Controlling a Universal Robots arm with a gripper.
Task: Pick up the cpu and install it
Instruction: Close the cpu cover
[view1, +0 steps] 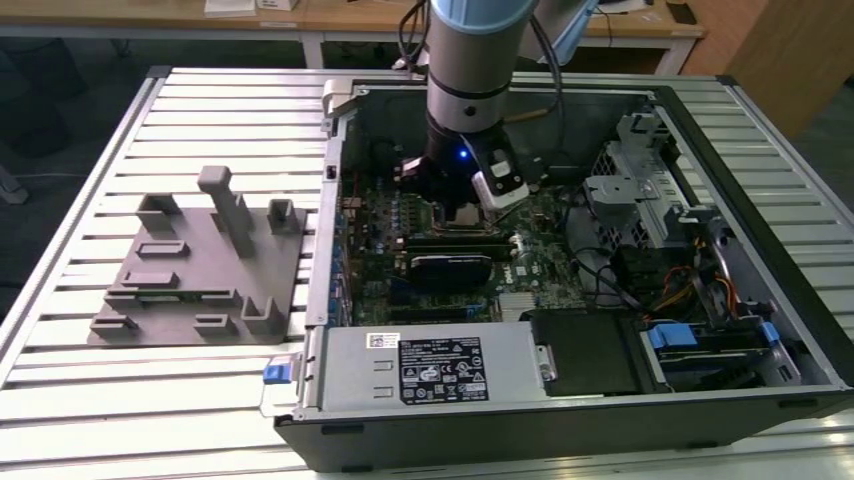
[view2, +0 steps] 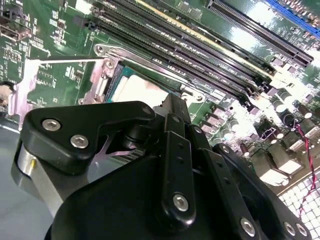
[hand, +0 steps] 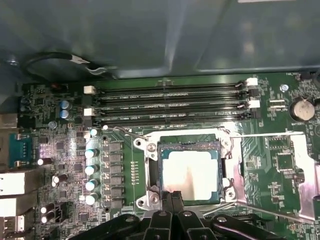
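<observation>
The cpu (hand: 192, 175) lies flat in its socket (hand: 150, 150) on the green board (hand: 65, 150), inside the open computer case (view1: 747, 130). Its silvery-white top faces up. It is slightly oblong, a little longer along the memory slots than across. Its 4 edges line up with the socket's metal frame and run even with the long memory slots (hand: 170, 107) just beside it. It looks set down level in the frame, so I think the placing part of the job is done. A shiny metal flap (hand: 305, 175) lies swung out to one side of the socket and does not cover the chip. A thin wire lever (hand: 125, 132) sticks out at a corner, so I think the chip is not locked down yet. In the first wrist view the hand (hand: 172, 194) sits right at one edge of the chip. Its 2 fingers (hand: 166, 205) are pressed together with nothing between them, so the chip rests on its own. In the exterior view the arm (view1: 474, 50) reaches straight down into the case, likely so the hand can meet the flat chip from above. Toward the exterior view's left, a grey fixture (view1: 200, 270) stands on the slatted surface (view1: 80, 400), close beside the case.
</observation>
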